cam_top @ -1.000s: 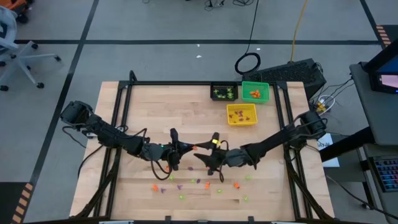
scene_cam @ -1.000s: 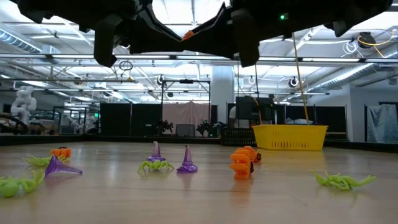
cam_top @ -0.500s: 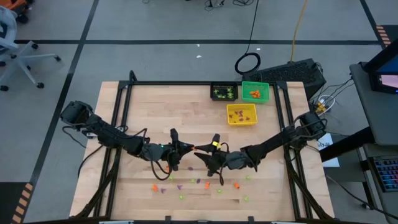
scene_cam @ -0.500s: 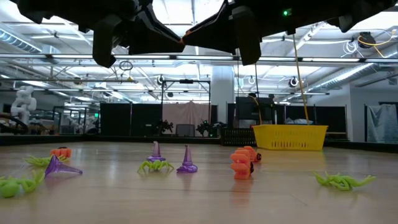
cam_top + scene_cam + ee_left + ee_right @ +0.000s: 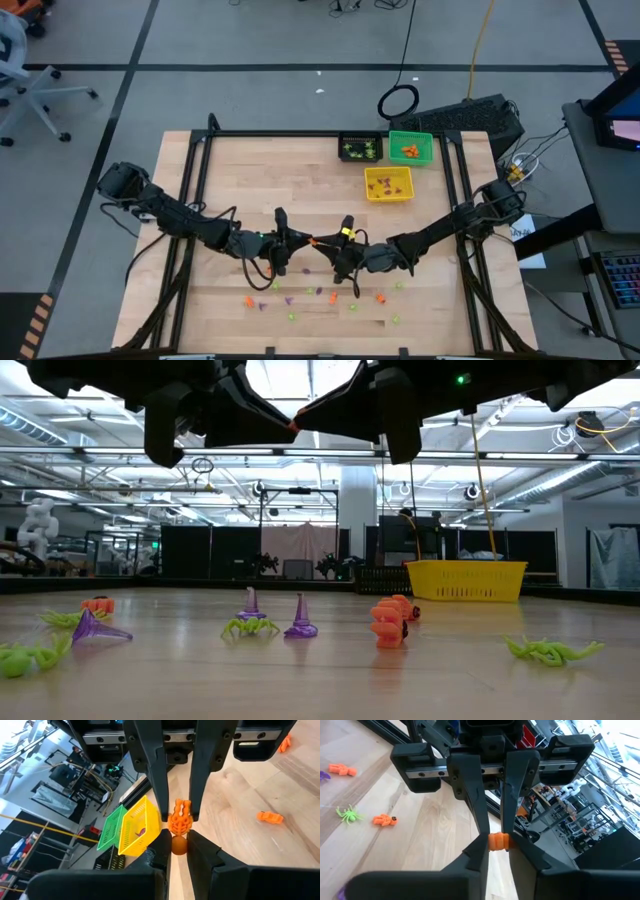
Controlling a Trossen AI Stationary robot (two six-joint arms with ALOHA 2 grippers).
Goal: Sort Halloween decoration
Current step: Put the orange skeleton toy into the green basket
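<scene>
From above, the orange trinket [image 5: 313, 240] pinched between the two grippers is just a speck, no way to tell its shape. Same for the loose trinkets [image 5: 330, 297] near the table's front edge: coloured dots only. What's in the black bin [image 5: 360, 148], green bin [image 5: 410, 148] and yellow bin [image 5: 388, 184] is too small to make out beyond colour.

In the low view both grippers get chopped off by the top edge, so you only see dark undersides and a sliver of orange [image 5: 294, 424]. The yellow bin [image 5: 466, 580] hides its own contents there.

In the left wrist view, the left fingers [image 5: 199, 851] cover the trinket's [image 5: 179, 819] lower end.
</scene>
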